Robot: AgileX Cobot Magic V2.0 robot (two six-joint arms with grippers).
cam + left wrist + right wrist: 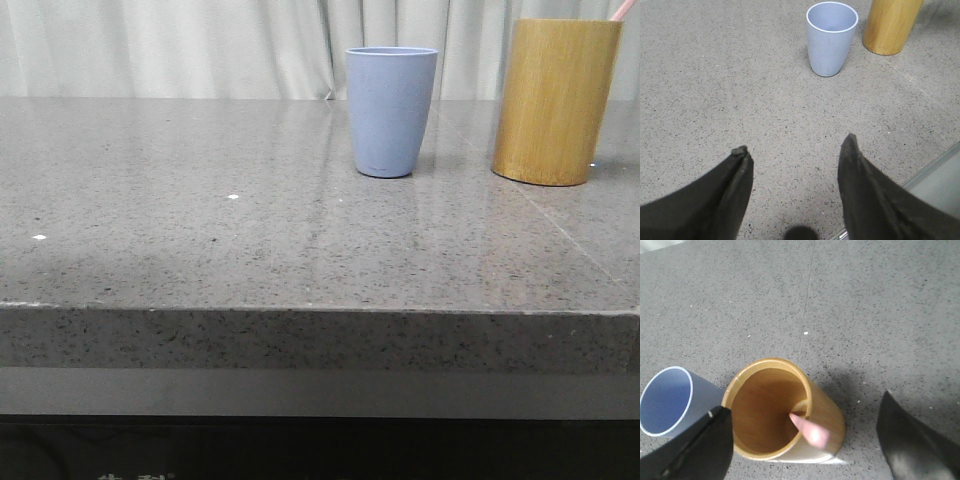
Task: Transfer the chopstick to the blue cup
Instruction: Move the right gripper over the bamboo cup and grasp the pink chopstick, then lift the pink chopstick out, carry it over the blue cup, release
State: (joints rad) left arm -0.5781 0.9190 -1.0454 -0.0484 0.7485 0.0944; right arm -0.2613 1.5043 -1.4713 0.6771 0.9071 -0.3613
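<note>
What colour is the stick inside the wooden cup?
Pale pink. The chopstick shows best in the right wrist view, leaning inside the bamboo holder.

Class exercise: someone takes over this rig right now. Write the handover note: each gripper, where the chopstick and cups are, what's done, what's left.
Left gripper: open, holding nothing, above bare table.
Right gripper: open, over the bamboo holder.
Chopstick: standing in the bamboo holder, pink tip leaning on its rim.
Blue cup: upright, empty, beside the holder.
Done: nothing gripped.
Left: grip the chopstick, lift it out, drop it into the blue cup.
</note>
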